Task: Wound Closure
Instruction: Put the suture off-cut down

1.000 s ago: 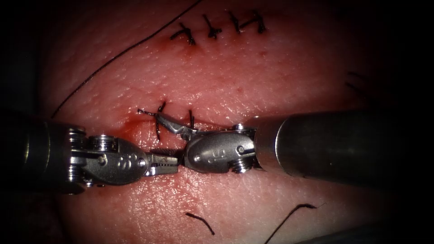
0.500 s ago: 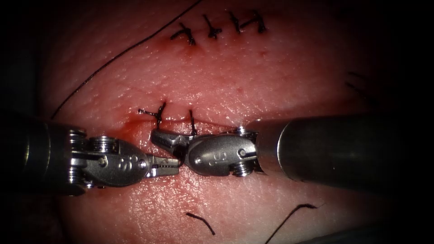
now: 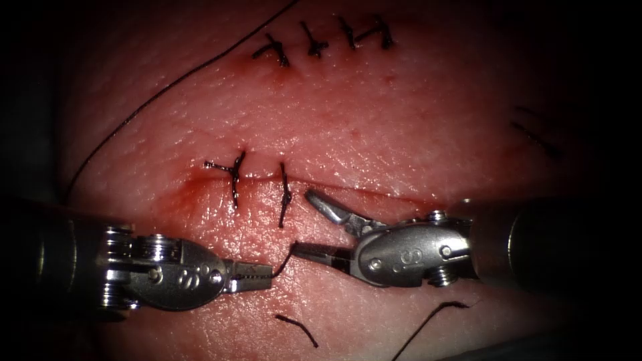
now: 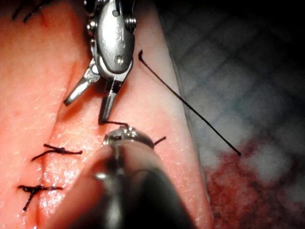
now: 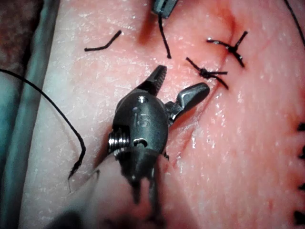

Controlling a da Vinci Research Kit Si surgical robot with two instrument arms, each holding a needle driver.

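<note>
Left tool (image 3: 262,273): it is lying low on the tissue (image 3: 374,120), jaws clamped together on a short piece of thread (image 3: 282,259).
Held thread: it is curling up and away from the left tool's tip and ending loose just short of the right tool's lower jaw. In the right wrist view the same piece (image 5: 164,38) is hanging from the left tool (image 5: 162,5) with a free end.
Stitches: two knotted stitches (image 3: 235,177) are sitting across the cut above the left tool's tip. The nearer one (image 3: 284,194) is trailing a short tail toward the held thread without joining it.
Red fluid (image 3: 197,184): it is pooling at the cut's end, above the left tool's wrist.
Right tool (image 3: 302,222): its jaws are gaping wide and gripping nothing. It has backed off to the right from where it was crowding the left tool a second ago.
Cut (image 3: 394,195): it is running on unstitched above the right tool's wrist.
Needle: neither tool is carrying it.
Step in hand: judging by the loose end, the trimming of the second stitch's tail seems done, and the left tool is keeping the offcut.
Next move calls for: dropping the offcut clear of the cut, then finding the needle for the open stretch.
</note>
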